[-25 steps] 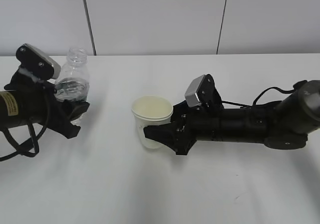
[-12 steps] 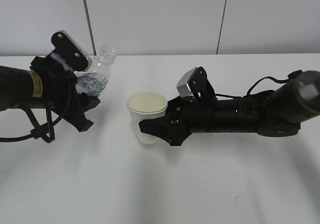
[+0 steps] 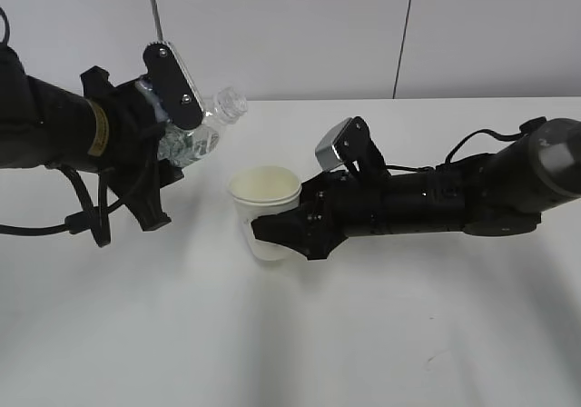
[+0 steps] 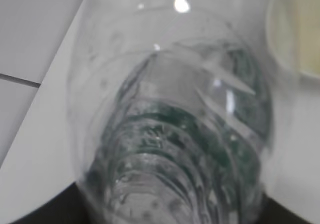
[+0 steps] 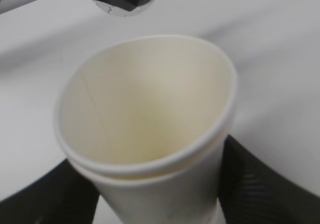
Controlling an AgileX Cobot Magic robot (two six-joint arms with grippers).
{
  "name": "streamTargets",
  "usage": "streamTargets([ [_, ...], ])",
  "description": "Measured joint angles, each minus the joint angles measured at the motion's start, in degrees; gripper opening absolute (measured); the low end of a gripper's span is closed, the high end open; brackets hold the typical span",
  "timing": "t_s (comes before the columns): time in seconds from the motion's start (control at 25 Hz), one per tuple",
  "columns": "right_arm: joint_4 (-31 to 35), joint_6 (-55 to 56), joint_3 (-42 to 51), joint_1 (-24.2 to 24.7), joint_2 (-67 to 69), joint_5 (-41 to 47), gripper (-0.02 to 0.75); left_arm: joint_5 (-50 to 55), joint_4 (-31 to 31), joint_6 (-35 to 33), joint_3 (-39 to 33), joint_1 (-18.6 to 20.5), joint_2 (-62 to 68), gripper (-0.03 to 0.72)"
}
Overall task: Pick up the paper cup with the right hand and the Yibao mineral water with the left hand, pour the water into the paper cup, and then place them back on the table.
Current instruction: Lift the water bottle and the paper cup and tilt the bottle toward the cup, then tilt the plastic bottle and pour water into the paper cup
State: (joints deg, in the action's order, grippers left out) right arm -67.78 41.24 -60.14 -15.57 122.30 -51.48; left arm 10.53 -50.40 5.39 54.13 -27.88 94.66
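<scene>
Nearest the exterior camera, the bare white table (image 3: 300,334) spreads across the foreground, and beyond it the right arm (image 3: 472,193) lies stretched low and nearly level over the tabletop, reaching in from the right edge toward the middle. At its end the right gripper (image 3: 272,236) clasps the paper cup (image 3: 265,212), one black finger (image 5: 260,184) pressed to each side of the cup's lower wall, as the right wrist view shows. Whether the cup's base touches the table cannot be told. It stands roughly upright, mouth open to the ceiling, and its cream inside looks dry, with nothing visibly in it. Farther back and to the left, the left arm (image 3: 54,134) is raised above the table and rolled over, so that the left gripper (image 3: 168,153) carries the Yibao mineral water (image 3: 204,130) tilted, its uncapped neck pointing right and slightly upward, toward the cup yet short of its rim. Its jaws are closed around the bottle's clear middle. Up close in the left wrist view the bottle's ribbed clear wall fills the picture; how much water it holds cannot be told.
</scene>
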Motion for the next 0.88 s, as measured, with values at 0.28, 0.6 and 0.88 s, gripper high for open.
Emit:
streamTargets([
  [0.28, 0.01, 0.39, -0.28, 0.0, 0.0, 0.9, 0.512, 5.78, -4.23, 0.0, 0.87, -2.29, 0.0, 0.337],
  [0.6, 0.01, 1.15, -0.45, 0.0, 0.0, 0.9, 0.512, 9.9, -7.94, 0.0, 0.87, -2.31, 0.0, 0.335],
  [0.88, 0.01, 1.72, -0.67, 0.0, 0.0, 0.32, 0.512, 11.34, -10.25, 0.0, 0.92, -2.31, 0.0, 0.335],
])
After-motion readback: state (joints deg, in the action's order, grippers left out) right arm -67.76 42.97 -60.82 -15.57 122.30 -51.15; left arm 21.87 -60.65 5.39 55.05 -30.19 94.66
